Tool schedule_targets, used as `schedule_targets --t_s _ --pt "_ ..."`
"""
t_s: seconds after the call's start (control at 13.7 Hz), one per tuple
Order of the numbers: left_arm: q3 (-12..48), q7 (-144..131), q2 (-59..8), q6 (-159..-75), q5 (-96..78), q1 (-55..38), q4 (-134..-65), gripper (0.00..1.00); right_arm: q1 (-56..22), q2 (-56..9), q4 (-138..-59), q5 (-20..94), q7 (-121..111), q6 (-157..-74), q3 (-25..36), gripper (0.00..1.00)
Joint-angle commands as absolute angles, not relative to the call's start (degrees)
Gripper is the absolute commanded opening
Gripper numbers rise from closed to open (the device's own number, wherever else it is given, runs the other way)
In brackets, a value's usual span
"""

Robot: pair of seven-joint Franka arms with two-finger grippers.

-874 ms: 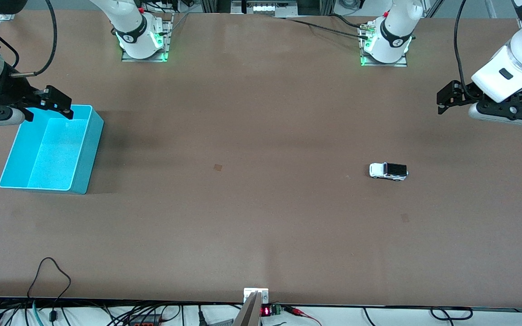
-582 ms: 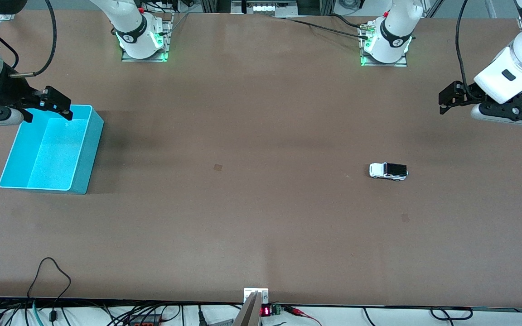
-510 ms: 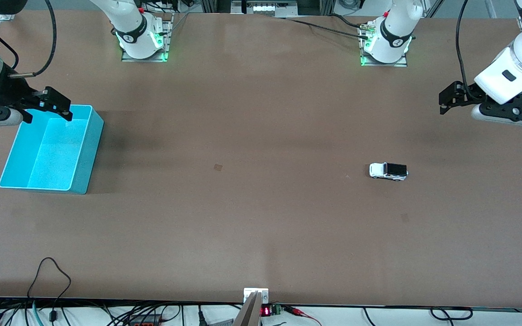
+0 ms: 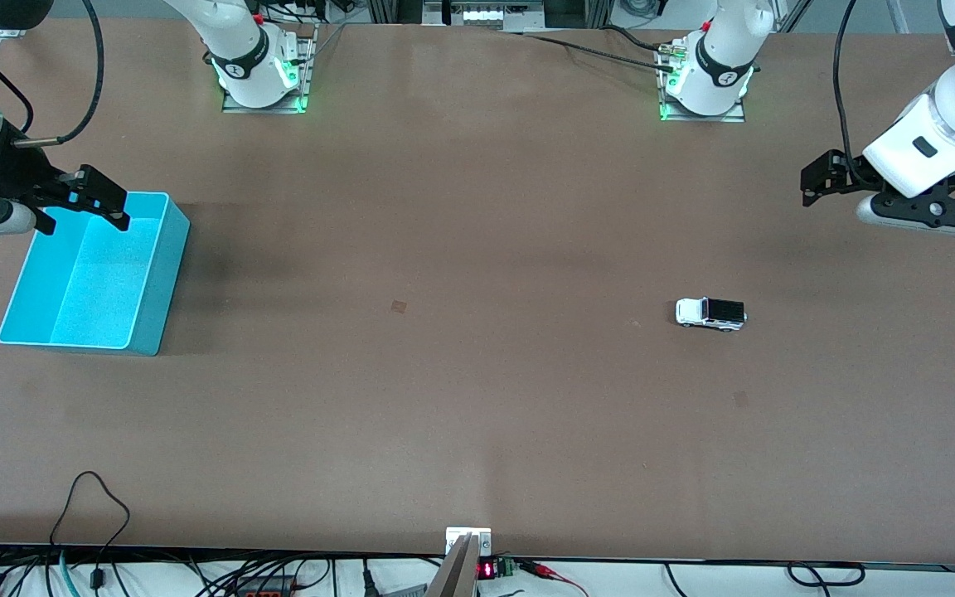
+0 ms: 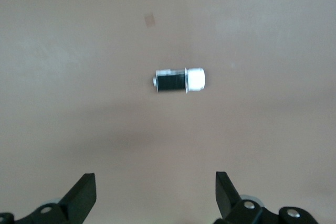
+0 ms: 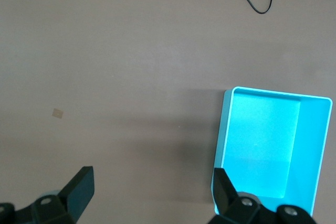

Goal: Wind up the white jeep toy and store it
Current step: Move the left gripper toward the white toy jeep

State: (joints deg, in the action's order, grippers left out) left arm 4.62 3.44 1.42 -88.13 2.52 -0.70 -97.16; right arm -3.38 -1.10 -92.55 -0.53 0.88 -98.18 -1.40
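Note:
The white jeep toy (image 4: 710, 313) with a black roof panel stands on the brown table toward the left arm's end; it also shows in the left wrist view (image 5: 179, 80). My left gripper (image 4: 807, 187) is open and empty in the air over the table, apart from the jeep; its jaws show wide apart in the left wrist view (image 5: 156, 183). The turquoise bin (image 4: 158, 274) stands empty at the right arm's end and also shows in the right wrist view (image 6: 219, 145). My right gripper (image 4: 84, 217) is open and empty over the bin's edge nearest the arm bases (image 6: 150, 180).
Two small tan marks (image 4: 398, 306) (image 4: 741, 399) lie on the table. A black cable loop (image 4: 92, 497) lies at the table's front edge. The two arm bases (image 4: 262, 79) (image 4: 705, 87) stand along the table's top edge.
Both grippers have drifted only slightly, the right one a little toward the right arm's end of the table. The jeep and the bin have not moved.

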Motion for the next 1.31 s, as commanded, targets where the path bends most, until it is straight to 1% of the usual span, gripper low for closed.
schedule_targets --t_s 0.0,0.07,0.22,0.73,1.02,1.24 --pt "4.66 4.65 -1.04 -82.28 1.85 -0.62 -95.01 1.0 -3.6 -0.97 -92.55 -1.41 0.09 -98.53 -1.58 1.0" --pt "4.75 5.35 -2.36 -81.22 1.85 -0.7 -95.01 1.0 -3.69 -0.97 -92.37 -1.49 0.09 -98.61 -1.76 1.0" --pt "5.01 9.73 -5.26 -81.82 2.19 -0.97 -94.92 1.0 -3.52 -1.23 -92.46 -2.81 0.79 -99.14 -1.76 1.0" --pt "5.01 39.25 -10.54 -88.85 2.11 -0.09 -96.58 1.0 -4.3 -0.88 -92.64 -3.51 0.26 -98.44 -1.76 1.0" --pt "4.92 53.93 -10.46 -96.3 2.28 0.26 -103.16 1.0 -4.75 -0.97 -92.64 -4.66 0.79 -98.26 -1.85 1.0" --pt "4.92 65.62 -10.37 -108.94 3.77 0.44 -111.24 1.0 -4.57 -1.67 -92.64 -4.66 0.09 -97.65 -1.76 1.0"
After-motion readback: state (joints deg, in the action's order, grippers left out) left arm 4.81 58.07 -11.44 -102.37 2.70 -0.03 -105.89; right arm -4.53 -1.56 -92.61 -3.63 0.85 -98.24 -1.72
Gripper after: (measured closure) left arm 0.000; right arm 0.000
